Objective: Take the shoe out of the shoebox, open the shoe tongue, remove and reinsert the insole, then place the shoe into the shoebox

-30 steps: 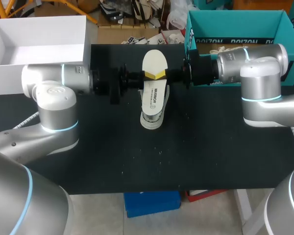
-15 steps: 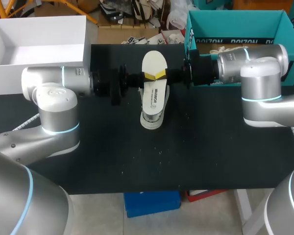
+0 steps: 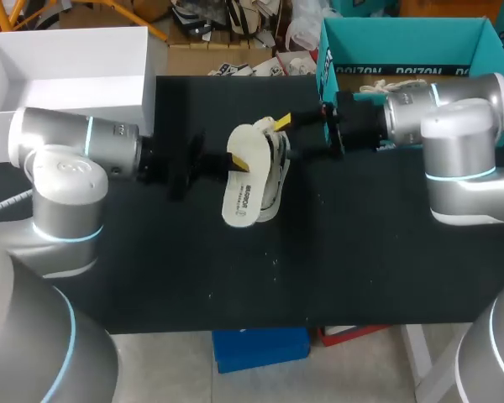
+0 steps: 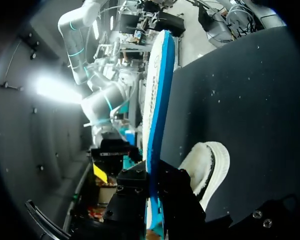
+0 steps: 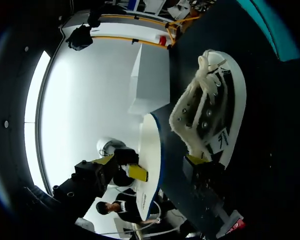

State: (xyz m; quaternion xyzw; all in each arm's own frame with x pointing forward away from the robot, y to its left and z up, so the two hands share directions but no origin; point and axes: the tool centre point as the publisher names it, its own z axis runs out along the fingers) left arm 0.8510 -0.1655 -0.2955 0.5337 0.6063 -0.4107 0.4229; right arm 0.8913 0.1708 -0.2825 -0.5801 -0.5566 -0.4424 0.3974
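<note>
The left hand (image 3: 233,159) is clamped on the insole (image 3: 244,186) near mid-length, holding it tilted over the shoe (image 3: 275,172), which lies on the counter (image 3: 361,260). The insole looks light and bendy, so a pinch near its middle probably limits the droop. The right hand (image 3: 283,122) sits by the shoe's collar; its jaws are open.

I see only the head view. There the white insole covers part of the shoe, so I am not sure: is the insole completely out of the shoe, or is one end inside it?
Observer: Completely out. In the right wrist view a dark gap runs between the insole and the shoe.
Operator: Is it gripped on both faces?
Observer: Yes. The left wrist view shows it edge-on, pinched between the jaws of the left gripper.
Operator: Which face is toward the shoe?
Observer: The blue underside; the white top faces away.
</note>
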